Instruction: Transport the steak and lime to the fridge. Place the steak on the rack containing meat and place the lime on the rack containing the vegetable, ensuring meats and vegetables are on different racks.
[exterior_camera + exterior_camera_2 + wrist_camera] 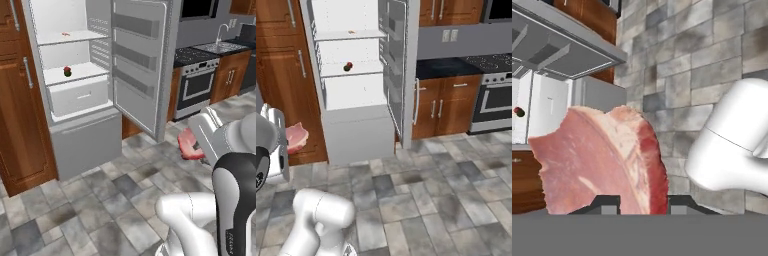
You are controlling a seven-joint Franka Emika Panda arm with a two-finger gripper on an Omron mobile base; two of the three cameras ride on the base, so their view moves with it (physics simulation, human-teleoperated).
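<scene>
My tool (pixel 643 204) is clamped nearly shut on the steak (pixel 599 160); the jaws pinch its lower edge and the slab stands up between them. In the left base view the steak (pixel 187 145) hangs low over the tiled floor, right of the fridge (pixel 85 135) and well apart from it. Right base view has it (pixel 297 137) at the far left, beside the wood cabinet.

Fridge door (pixel 140 65) is swung wide, interior exposed. The rack containing meat (pixel 75 37) is the upper white shelf, with the meat (pixel 65 34) on it as a small orange piece. The lower shelf (pixel 80 73) carries the vegetable (pixel 67 71), red with a dark green underside. A drawer (pixel 80 96) sits below that. I can't spot the lime from here.

Step in hand, as I read it: carry the steak to the upper shelf. Notes for doing it well:
- Lift first, then go in. The steak is well below shelf height, so raise it clear of the lower shelf's edge before moving inward.
- Approach from the open front, away from the door's bins.
- The grip is only on one edge, so the slab could swing or slip. Move smoothly, no sharp wrist rolls.
- Set it down beside the orange piece, not on top of it.
- Release only once the steak rests on the shelf.
</scene>
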